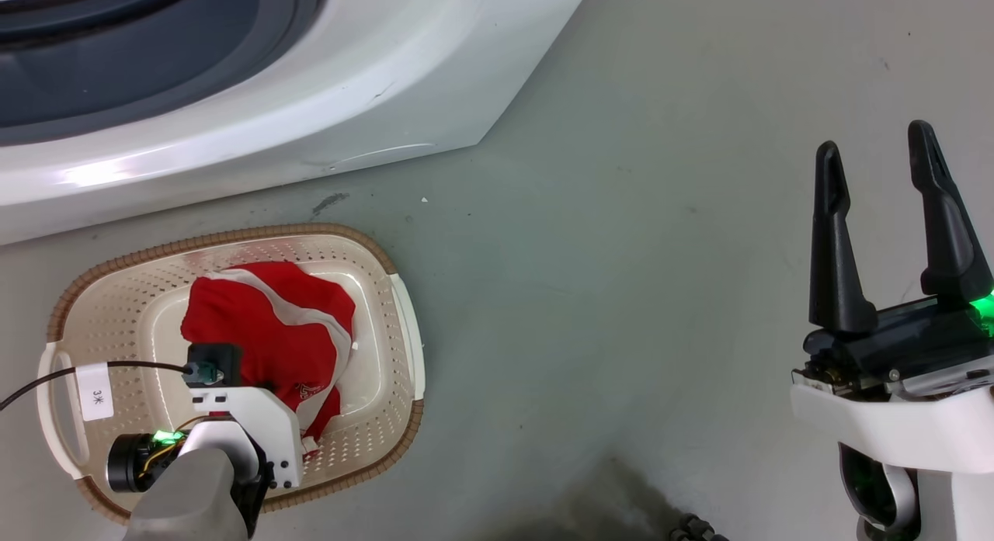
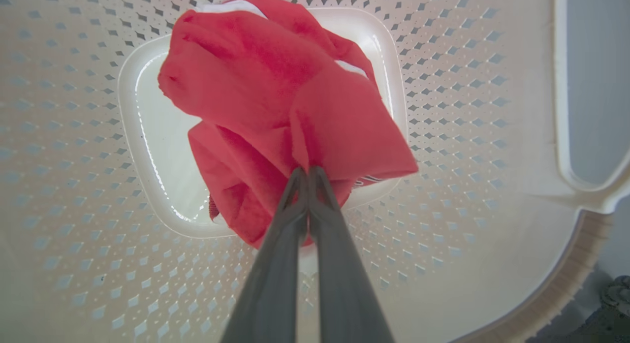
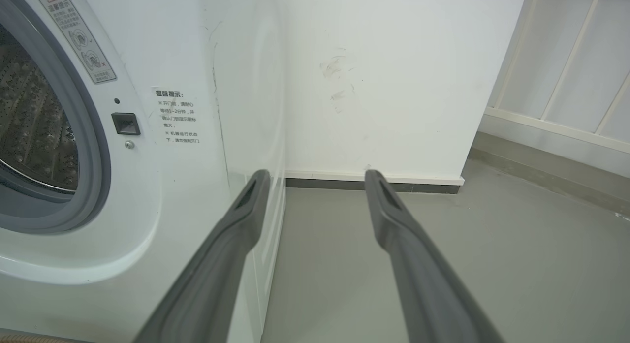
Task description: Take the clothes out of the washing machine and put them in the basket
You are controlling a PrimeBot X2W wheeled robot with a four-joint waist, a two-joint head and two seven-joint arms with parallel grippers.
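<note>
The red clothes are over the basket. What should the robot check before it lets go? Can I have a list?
1. The left end effector is shut on the red clothes: ok.
2. The clothes are above the inside of the basket, not its rim: ok.
3. The clothes already rest on the basket's bottom: cannot tell.
4. The right end effector is open, holds nothing and is away from the basket: ok.
5. Nothing more waits in the washing machine: cannot tell; the stretch of drum in view looks bare.
</note>
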